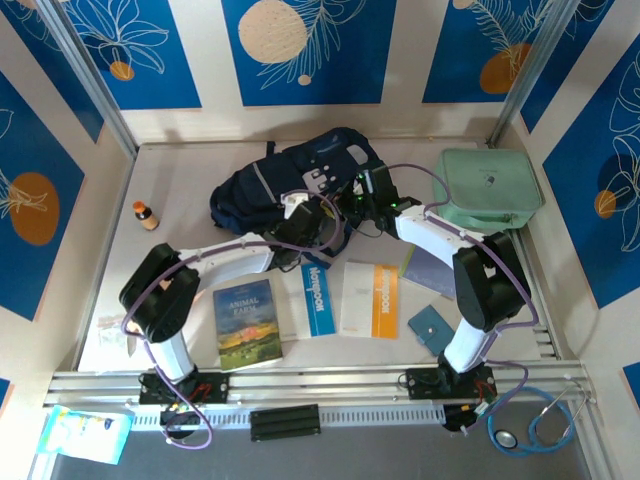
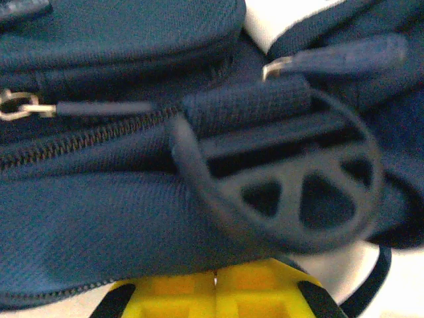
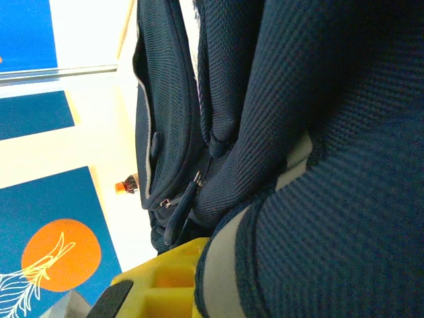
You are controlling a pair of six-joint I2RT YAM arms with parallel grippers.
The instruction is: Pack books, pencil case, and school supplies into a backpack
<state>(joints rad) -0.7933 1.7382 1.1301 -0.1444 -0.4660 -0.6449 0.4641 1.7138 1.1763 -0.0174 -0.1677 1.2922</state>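
Backpack [image 1: 262, 188] lies slumped at 12 o'clock on the table [image 1: 185, 170], nothing packed yet by the look of it. The books are flat in a row at its 6 o'clock: green book [image 1: 247, 323], blue-band book [image 1: 317, 297], orange-band book [image 1: 371, 299], with the teal booklet [image 1: 431, 329] at 4 o'clock. Both arms reach onto the bag's near side. The left gripper [image 1: 300, 218] sits at the bag's 6 o'clock edge; in its wrist view the yellow halves [image 2: 215, 289] meet at a seam, so it reads as closed, but I can't tell whether cloth is pinched in it. The right gripper [image 1: 366, 195] is at the 3 o'clock side, pressed into fabric, and I can't tell how its jaws stand. Risks as I judge them:

- The zipper [image 2: 86, 138] in the left wrist view looks closed, so pulling on cloth alone would likely drag the soft bag rather than open it.
- The buckle [image 2: 298, 192] and loose straps lie right by the left fingers and could snag.
- With the two arms tugging in different directions, the bag may twist or fold over its own mouth.
- The forearms hang just above the books, so a low swing could shove them.
- The mint case [image 1: 488, 188] at 3 o'clock is near the right arm and could get nudged.
- The bottle [image 1: 146, 215] at 9 o'clock is well apart, so low risk.
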